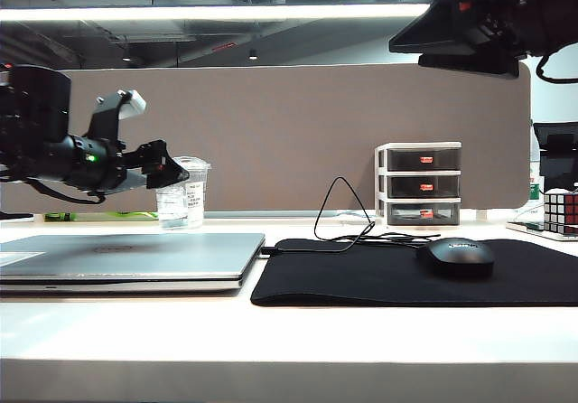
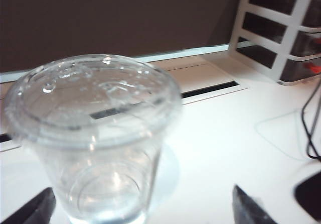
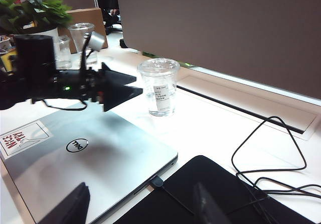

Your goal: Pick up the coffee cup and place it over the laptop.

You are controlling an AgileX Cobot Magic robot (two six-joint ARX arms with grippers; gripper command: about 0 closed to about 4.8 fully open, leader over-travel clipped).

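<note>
The coffee cup [image 1: 183,192] stands upright on the white table [image 1: 289,340], just behind the far edge of the closed laptop [image 1: 126,260] and in front of the grey partition [image 1: 298,132]. It's clear plastic with a domed see-through lid and a small white printed label; from the exterior view its left side is covered by the left gripper [image 1: 167,173], and in the left wrist view its foot is cut off. The laptop is thin, matte silver-grey, with a round logo and a sticker on the lid, and its left end runs out of frame.

The left gripper reaches in level from the left, black pointed fingers spread wide, nothing between them; whether a tip touches the cup I can't tell. In the left wrist view only the two dark fingertips [image 2: 249,208] show, either side of the cup.

The right gripper [image 3: 140,204] hangs high over the right side, jaws apart, its fingers blurred dark shapes above the laptop's corner and the black mouse mat [image 1: 361,276]. On the mat sits a glossy black mouse [image 1: 459,255] with a looping cable [image 1: 343,206].
</note>
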